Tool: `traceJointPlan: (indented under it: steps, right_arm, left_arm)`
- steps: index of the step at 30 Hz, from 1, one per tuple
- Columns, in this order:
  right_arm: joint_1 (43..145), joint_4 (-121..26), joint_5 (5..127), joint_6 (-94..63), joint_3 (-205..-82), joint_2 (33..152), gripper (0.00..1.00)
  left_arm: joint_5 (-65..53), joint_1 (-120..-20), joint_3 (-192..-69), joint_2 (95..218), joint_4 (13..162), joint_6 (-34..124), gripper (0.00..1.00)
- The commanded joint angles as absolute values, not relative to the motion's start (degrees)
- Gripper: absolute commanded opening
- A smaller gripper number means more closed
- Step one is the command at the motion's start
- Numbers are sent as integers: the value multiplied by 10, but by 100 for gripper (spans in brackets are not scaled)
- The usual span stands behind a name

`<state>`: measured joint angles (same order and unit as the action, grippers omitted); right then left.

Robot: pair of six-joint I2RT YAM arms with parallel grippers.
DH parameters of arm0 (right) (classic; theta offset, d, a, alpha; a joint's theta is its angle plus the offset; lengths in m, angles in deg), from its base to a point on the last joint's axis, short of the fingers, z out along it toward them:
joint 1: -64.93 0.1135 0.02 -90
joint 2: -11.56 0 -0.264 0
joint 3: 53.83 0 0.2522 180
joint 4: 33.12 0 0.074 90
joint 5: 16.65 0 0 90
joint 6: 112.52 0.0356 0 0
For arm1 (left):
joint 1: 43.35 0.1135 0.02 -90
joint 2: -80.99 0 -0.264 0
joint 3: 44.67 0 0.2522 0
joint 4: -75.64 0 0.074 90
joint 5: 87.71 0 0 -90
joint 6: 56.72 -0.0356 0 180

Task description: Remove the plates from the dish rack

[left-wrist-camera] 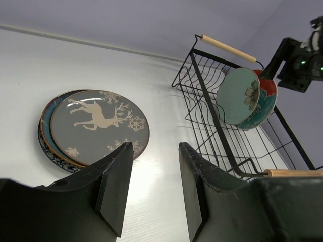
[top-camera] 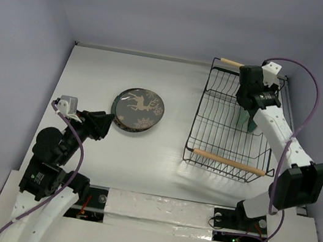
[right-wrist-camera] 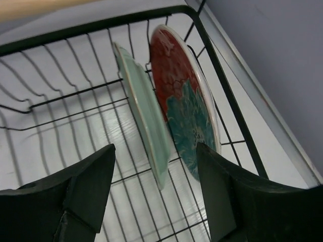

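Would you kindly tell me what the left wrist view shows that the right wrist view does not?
Only the left wrist view shows the stack of plates lying flat on the table, deer plate on top, and the left end effector, open and empty. Only the right wrist view shows, past the open right end effector, a close view of the pale teal plate and the red plate standing on edge. Both show the dish rack and those upright plates.

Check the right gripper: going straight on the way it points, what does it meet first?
Probably the pale green plate, upright in the dish rack, dead ahead of the right gripper; the red plate stands beside it. Depth unclear.
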<state>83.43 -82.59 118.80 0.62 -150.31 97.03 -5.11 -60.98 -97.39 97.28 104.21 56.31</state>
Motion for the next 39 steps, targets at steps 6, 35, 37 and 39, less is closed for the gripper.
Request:
traceJointPlan:
  steps: [6,35,37,39]
  right_arm:
    - [796,-823,1200,-19,-1530,1077,50]
    - [934,-773,1111,-62,-1555,842,0]
    - [957,-710,1051,-28,-1544,839,0]
    - [968,-640,965,13,-1525,854,0]
  left_arm:
    - [-51,-613,-972,959,1015,562,39]
    - [-47,-613,-971,971,1015,563,39]
    - [-47,-613,-971,972,1016,563,39]
    - [-46,-608,-971,972,1017,564,39]
